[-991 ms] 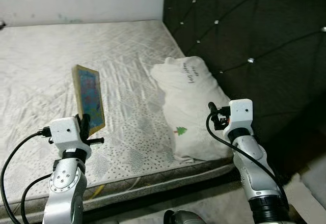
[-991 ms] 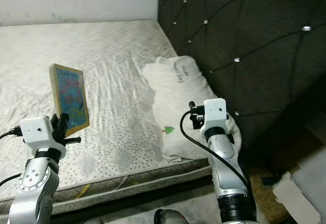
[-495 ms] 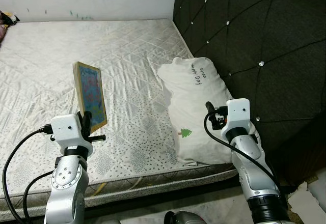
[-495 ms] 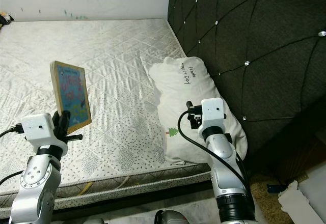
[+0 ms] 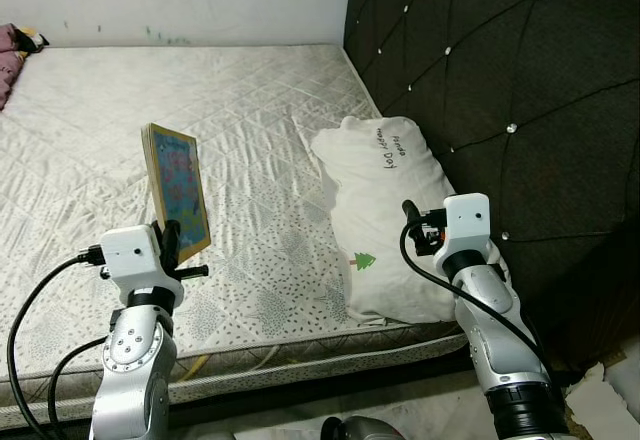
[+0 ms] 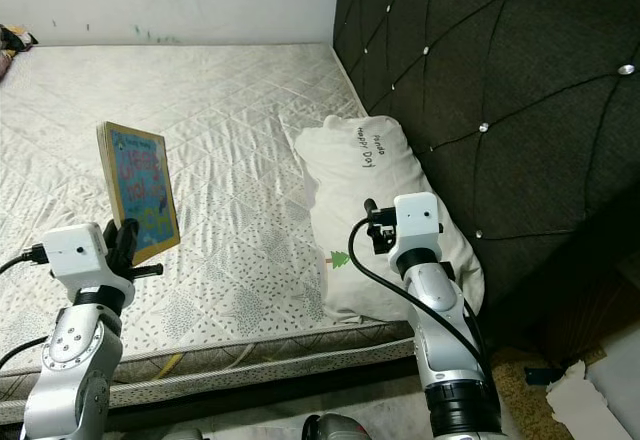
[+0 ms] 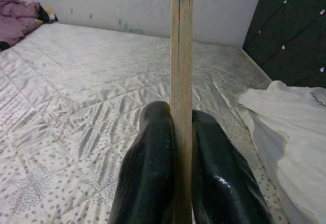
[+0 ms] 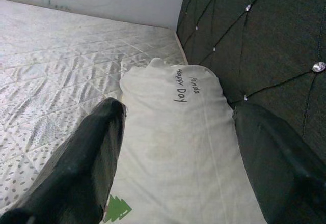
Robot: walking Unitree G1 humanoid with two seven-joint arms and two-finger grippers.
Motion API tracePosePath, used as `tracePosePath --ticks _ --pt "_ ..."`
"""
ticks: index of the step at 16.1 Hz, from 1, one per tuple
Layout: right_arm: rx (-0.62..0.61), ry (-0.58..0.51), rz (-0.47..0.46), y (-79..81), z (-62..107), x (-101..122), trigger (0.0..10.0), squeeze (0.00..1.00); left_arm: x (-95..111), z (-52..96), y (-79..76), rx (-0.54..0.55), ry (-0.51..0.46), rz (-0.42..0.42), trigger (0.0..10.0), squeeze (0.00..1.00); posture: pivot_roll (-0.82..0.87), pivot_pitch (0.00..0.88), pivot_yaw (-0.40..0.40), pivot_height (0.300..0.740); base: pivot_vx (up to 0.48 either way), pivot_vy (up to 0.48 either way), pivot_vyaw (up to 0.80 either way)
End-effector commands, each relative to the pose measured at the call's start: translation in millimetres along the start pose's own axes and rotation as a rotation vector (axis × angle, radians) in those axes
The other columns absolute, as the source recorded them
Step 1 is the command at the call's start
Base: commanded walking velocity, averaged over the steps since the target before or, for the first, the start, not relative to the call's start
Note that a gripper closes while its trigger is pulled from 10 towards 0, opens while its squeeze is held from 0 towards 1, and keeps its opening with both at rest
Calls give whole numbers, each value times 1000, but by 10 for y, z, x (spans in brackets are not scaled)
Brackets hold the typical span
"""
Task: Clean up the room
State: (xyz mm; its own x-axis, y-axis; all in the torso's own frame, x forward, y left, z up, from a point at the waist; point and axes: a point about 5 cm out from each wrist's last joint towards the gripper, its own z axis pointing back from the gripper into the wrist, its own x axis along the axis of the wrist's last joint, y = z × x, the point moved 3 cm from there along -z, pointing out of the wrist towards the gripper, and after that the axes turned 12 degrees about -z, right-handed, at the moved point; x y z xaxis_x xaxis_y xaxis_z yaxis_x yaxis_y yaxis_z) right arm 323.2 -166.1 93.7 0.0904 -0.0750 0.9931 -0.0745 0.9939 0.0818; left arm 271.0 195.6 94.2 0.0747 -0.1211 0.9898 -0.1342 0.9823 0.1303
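The left gripper (image 7: 181, 127) is clamped on one book (image 5: 177, 190), its two black fingers (image 7: 153, 173) pressed flat against either cover, and the book stands upright, its colourful front cover facing the robot's right. In the left wrist view the book's pale page edge runs straight up between the fingers. It is held in the air above the near part of the mattress (image 5: 240, 110), at about one o'clock from the left wrist housing.

Over on the right, the right gripper (image 8: 178, 147) has its two fingers spread wide apart, holding nothing, and it hangs over the one white pillow (image 5: 385, 210). The pillow lies at the mattress's right edge against the dark tufted headboard (image 5: 500, 70), at about three o'clock from the book. It carries handwritten lettering near its far end and one small green tree print (image 5: 361, 259) near its near end.

At the far left corner, around ten o'clock, sits a bundle of what looks like pinkish clothing (image 7: 20, 12), too small to say more.
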Motion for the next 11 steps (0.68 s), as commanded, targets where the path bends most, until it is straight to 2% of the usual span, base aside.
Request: tracePosePath --ticks 1,11 --pt "5 -10 -1 -2 -22 40 10000 0 86 -33 0 1 -32 7 10000 0 50 0 -34 740 0 0 0" --pt "30 -12 5 32 -38 43 10000 0 72 -35 10 13 -26 17 10000 0 53 0 -37 740 0 0 0"
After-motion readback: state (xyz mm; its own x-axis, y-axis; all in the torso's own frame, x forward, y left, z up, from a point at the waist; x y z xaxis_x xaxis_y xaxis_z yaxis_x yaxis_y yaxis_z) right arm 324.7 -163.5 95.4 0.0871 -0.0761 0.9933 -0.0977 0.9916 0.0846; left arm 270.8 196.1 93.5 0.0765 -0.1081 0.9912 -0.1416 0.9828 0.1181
